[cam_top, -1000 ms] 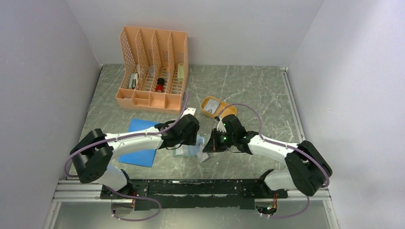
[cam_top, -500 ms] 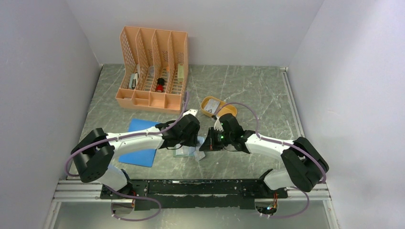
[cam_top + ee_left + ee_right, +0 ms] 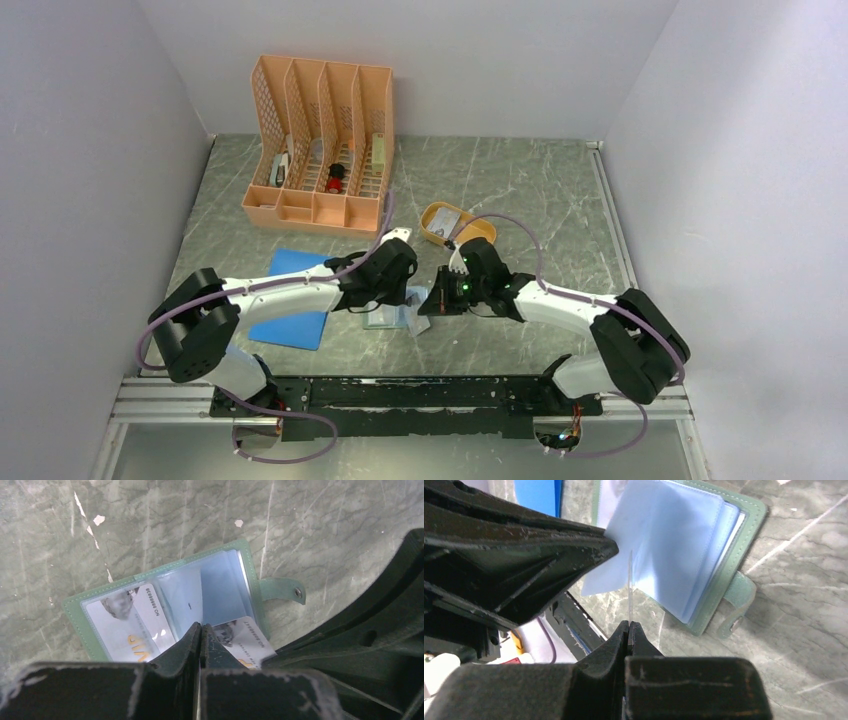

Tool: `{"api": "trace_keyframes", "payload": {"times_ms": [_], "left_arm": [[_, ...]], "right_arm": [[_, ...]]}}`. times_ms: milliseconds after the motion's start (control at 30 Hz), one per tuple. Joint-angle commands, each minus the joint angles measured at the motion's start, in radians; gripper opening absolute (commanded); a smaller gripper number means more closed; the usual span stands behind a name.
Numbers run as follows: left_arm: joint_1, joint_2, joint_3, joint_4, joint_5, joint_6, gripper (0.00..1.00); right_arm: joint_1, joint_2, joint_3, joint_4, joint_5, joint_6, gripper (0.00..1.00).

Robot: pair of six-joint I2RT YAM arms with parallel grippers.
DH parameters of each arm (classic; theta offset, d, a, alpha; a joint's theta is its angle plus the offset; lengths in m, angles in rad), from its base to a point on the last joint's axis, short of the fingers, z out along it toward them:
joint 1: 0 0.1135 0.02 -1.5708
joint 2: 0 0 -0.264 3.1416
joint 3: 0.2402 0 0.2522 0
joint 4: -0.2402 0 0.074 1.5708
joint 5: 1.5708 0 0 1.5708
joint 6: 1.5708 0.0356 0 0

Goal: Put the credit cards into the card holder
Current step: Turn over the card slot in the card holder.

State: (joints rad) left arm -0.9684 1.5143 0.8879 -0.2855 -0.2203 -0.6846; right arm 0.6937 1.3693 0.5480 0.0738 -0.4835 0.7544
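The card holder (image 3: 75, 611) lies open on the marble table, a sage-green wallet with its snap tab (image 3: 285, 589) to the right. One credit card (image 3: 127, 625) sits in its left clear pocket. My left gripper (image 3: 201, 628) is shut on the edge of a pale blue pocket leaf (image 3: 674, 545), holding it lifted. My right gripper (image 3: 629, 625) is shut on a second credit card (image 3: 630, 587), seen edge-on there, its far end at the lifted leaf. That card (image 3: 247, 637) shows face-up in the left wrist view. From above, both grippers (image 3: 405, 300) (image 3: 428, 308) meet over the card holder (image 3: 388, 318).
A blue pad (image 3: 290, 312) lies left of the card holder, under the left arm. A mustard-yellow oval tray (image 3: 455, 225) sits behind the right gripper. An orange file organiser (image 3: 320, 150) stands at the back left. Walls close in both sides.
My left gripper has closed from half open onto the pocket leaf. My right gripper has shifted slightly left toward the card holder with its card.
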Motion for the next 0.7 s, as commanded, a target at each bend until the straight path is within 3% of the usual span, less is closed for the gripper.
{"api": "trace_keyframes", "payload": {"times_ms": [0, 200, 500, 667], "left_arm": [[0.015, -0.002, -0.02, -0.005, -0.035, -0.005, 0.05], [0.026, 0.024, -0.044, 0.021, -0.021, -0.001, 0.08], [0.027, 0.012, -0.05, 0.048, 0.012, -0.004, 0.37], [0.032, -0.03, -0.055, 0.039, 0.001, -0.005, 0.45]], "right_arm": [[0.008, -0.049, 0.012, -0.067, 0.057, -0.048, 0.0], [0.022, -0.091, 0.011, -0.164, 0.095, -0.096, 0.0], [0.027, -0.038, 0.011, -0.116, 0.107, -0.063, 0.0], [0.026, -0.004, 0.02, -0.089, 0.108, -0.051, 0.0]]}}
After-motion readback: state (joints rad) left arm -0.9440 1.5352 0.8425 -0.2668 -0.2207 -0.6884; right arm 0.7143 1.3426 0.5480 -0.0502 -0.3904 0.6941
